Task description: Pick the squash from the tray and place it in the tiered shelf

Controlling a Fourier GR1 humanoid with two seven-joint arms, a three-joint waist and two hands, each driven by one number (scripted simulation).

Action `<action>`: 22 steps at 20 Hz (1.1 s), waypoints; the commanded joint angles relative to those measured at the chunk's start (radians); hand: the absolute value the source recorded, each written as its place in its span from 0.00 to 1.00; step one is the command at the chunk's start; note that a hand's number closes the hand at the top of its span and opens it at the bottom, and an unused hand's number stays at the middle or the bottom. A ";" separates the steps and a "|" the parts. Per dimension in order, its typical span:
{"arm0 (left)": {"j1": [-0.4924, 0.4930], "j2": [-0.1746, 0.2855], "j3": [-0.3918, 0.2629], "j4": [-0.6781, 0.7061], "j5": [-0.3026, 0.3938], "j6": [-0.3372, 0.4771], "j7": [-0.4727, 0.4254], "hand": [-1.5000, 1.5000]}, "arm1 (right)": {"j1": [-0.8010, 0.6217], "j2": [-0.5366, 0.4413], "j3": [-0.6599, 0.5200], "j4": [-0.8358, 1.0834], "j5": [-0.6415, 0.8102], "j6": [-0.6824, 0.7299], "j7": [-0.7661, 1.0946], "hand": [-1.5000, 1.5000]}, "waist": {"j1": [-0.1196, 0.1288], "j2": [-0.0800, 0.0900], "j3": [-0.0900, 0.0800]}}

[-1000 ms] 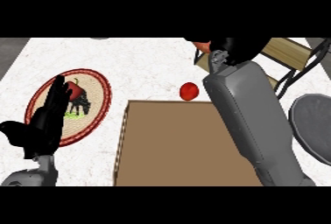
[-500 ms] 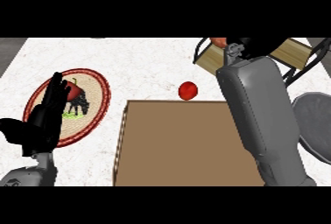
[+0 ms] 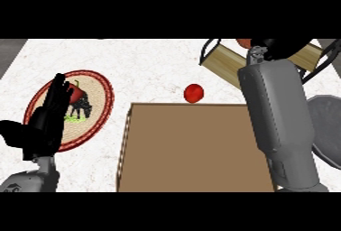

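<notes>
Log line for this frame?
right robot hand: up at tiered shelf, grip hidden | left robot hand: open, resting over patterned plate | tray: nothing on visible part | red item: counter beyond tray

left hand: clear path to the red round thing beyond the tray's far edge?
Probably yes. The left hand is open over the patterned plate, with the rest of the plate and bare counter between it and the red round thing; the right forearm is farther right.

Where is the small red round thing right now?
In the head view, the red round thing sits on the counter near the middle, just past the tray's far edge, with the shelf up to its right.
</notes>
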 commanded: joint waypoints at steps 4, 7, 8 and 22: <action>0.013 0.001 0.016 -0.011 0.002 -0.009 -0.012 0.50 | 0.022 -0.029 -0.111 0.151 -0.016 -0.247 0.002 1.00 | 0.005 0.002 0.000; 0.005 -0.010 0.017 0.025 0.000 -0.014 -0.027 0.50 | -0.027 -0.056 -0.152 0.249 -0.029 -0.223 -0.021 1.00 | 0.002 0.002 0.000; 0.018 0.001 0.023 0.003 0.008 -0.024 -0.033 0.50 | -0.022 -0.077 -0.189 0.252 -0.047 -0.289 -0.037 1.00 | 0.008 0.004 0.000; 0.013 -0.033 -0.003 -0.008 -0.045 -0.002 -0.007 0.50 | -0.090 -0.084 -0.258 0.405 -0.268 -0.511 -0.238 0.00 | 0.001 0.000 0.000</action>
